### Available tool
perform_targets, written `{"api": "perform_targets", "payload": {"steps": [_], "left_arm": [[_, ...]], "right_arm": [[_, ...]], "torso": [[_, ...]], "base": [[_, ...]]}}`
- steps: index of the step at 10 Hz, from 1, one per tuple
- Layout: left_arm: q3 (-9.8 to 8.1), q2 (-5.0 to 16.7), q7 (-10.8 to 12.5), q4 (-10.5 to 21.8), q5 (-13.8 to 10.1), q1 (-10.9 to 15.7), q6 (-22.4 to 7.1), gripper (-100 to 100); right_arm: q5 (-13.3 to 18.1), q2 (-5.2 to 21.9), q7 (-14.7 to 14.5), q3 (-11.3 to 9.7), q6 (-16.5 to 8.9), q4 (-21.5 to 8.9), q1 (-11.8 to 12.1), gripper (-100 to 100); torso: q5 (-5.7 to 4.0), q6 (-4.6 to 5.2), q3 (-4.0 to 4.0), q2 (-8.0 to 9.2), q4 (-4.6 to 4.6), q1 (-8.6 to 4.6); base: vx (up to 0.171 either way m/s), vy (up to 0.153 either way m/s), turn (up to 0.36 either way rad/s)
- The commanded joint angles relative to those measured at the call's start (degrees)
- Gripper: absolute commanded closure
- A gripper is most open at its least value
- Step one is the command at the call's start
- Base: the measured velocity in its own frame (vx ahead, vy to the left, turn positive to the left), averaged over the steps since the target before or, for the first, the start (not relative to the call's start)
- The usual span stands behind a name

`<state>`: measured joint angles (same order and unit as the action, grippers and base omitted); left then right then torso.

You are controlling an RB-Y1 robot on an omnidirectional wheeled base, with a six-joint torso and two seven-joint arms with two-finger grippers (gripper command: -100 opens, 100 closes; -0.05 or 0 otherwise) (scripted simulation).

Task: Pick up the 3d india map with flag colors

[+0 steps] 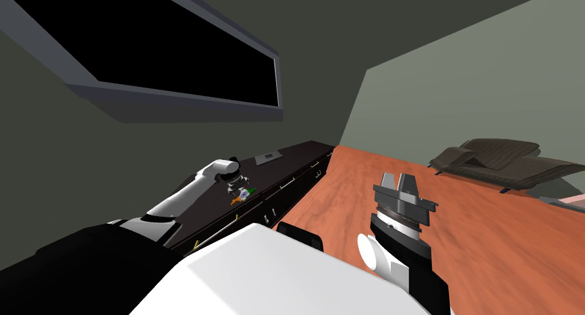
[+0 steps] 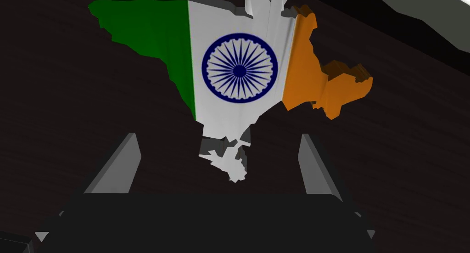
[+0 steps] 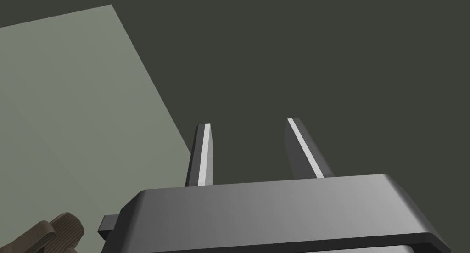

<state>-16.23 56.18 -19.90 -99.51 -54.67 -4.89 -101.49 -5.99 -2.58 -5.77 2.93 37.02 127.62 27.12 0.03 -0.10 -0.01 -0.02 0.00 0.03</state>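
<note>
My left gripper (image 2: pixel 218 135) has smooth, matt grey fingers (image 2: pixel 120 165). The map (image 2: pixel 238 71) is smooth and matt (painted look). The dark cabinet top (image 2: pixel 69 103) shows faint wood grain; the floor (image 1: pixel 457 243), reddish wood grain.

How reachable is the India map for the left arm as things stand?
Probably yes: the left hand hangs open just above the map, which lies flat on the dark cabinet top, with nothing between them.

Green, white and orange India map (image 2: pixel 238 80) with navy wheel on dark cabinet top (image 2: pixel 69 126).
</note>
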Motion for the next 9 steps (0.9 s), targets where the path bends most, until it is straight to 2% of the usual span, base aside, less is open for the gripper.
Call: {"api": "perform_targets", "payload": {"steps": [1, 2, 4, 5, 7, 8, 9], "left_arm": [[0.00, 0.0, 0.0, 0.0, 0.0, 0.0, 0.0, 0], [-1.37, 0.0, -2.9, 2.8, 0.6, 0.2, 0.7, -100], [-1.37, 0.0, -4.5, 3.0, 0.6, 0.2, 0.7, -100], [-2.74, -0.1, -6.9, 5.7, 1.2, 0.4, 1.4, -100], [-2.74, -0.1, -9.1, 6.1, 1.2, 0.4, 1.4, -100], [-4.11, -0.1, -11.2, 8.7, 1.9, 0.6, 2.1, -100], [-4.11, -0.1, -12.6, 9.2, 1.9, 0.6, 2.1, -100]], "right_arm": [[0.0, 0.0, 0.0, 0.0, 0.0, 0.0, 0.0, 0], [0.0, 0.0, 0.0, 0.0, 0.0, 0.0, 0.0, 0], [0.0, 0.0, 0.0, 0.0, 0.0, 0.0, 0.0, 0], [0.0, 0.0, 0.0, 0.0, 0.0, 0.0, 0.0, 0], [0.0, 0.0, 0.0, 0.0, 0.0, 0.0, 0.0, 0], [0.0, 0.0, 0.0, 0.0, 0.0, 0.0, 0.0, 0], [0.0, 0.0, 0.0, 0.0, 0.0, 0.0, 0.0, 0]], "torso": [[0.00, 0.00, 0.00, 0.00, 0.00, 0.00], [-0.01, 0.00, -0.01, -0.01, 0.00, -0.04], [-0.07, 0.00, -0.15, -0.26, -0.06, -0.31], [-0.07, 0.03, -0.14, -0.23, -0.06, -0.26], [-0.08, 0.01, -0.19, -0.33, -0.07, -0.31], [-0.06, 0.03, -0.16, -0.26, -0.07, -0.20], [-0.06, -0.02, -0.17, -0.31, -0.07, -0.31]], "base": [[0.000, 0.000, 0.000], [0.060, -0.049, 0.144], [0.064, -0.064, 0.054], [0.069, -0.073, 0.119], [0.072, -0.051, 0.055], [0.078, -0.074, 0.114], [0.077, -0.077, 0.121]]}}
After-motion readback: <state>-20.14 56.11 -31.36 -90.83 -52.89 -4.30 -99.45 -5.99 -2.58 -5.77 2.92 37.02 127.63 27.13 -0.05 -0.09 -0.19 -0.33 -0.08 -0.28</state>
